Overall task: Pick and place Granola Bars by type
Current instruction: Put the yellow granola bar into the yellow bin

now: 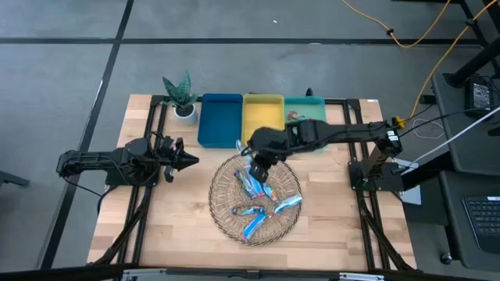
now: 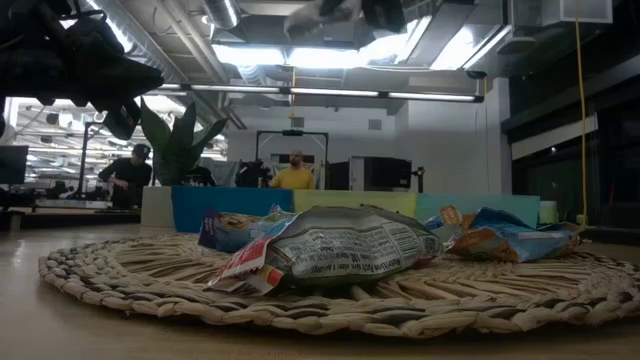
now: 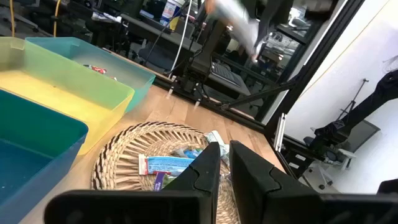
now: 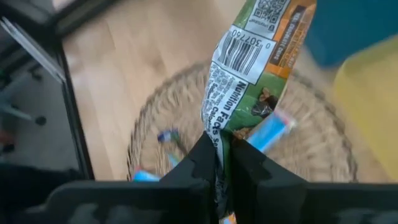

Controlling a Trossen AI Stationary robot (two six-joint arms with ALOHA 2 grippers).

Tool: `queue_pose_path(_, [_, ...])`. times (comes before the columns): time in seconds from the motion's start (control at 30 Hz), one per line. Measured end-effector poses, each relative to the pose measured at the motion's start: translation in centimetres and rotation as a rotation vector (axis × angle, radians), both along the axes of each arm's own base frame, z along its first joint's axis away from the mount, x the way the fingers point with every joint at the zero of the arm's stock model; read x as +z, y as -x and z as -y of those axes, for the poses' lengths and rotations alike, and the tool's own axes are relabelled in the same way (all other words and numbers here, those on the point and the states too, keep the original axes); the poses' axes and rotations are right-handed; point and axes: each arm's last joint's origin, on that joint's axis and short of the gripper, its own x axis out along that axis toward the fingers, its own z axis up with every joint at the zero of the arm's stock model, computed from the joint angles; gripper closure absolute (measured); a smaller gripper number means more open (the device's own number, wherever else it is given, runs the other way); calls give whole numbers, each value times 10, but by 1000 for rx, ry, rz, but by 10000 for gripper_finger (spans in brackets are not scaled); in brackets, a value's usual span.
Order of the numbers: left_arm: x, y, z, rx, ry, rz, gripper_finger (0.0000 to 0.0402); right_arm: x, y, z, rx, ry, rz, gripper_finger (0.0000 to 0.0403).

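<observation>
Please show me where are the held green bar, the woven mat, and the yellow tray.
green bar point(image 4: 249, 68), right wrist view, printed wrapper above the jaws.
woven mat point(image 1: 223, 215), high view, bare left rim.
yellow tray point(image 1: 262, 117), high view, bare floor.

Both arms are dark, nearly black, built of rounded joint housings linked by slim straight segments. The left arm's hand point(image 1: 187, 161) tapers to a sharp point made by two matte black fingers point(image 3: 202, 171) with angular, stepped edges. The right arm's hand point(image 1: 258, 165) hangs from a bulky, boxy wrist block; its fingers point(image 4: 202, 158) are the same faceted black plastic. Black cabling trails from the right arm's base.
</observation>
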Motion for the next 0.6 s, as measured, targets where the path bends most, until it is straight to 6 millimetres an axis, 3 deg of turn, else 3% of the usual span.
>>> queue_pose_path(0.23, [0,0,0,0,0,-1,370,35,3,22,12,56,97,365])
queue_pose_path(0.6, [0,0,0,0,0,0,370,54,21,81,-30,157,47,374])
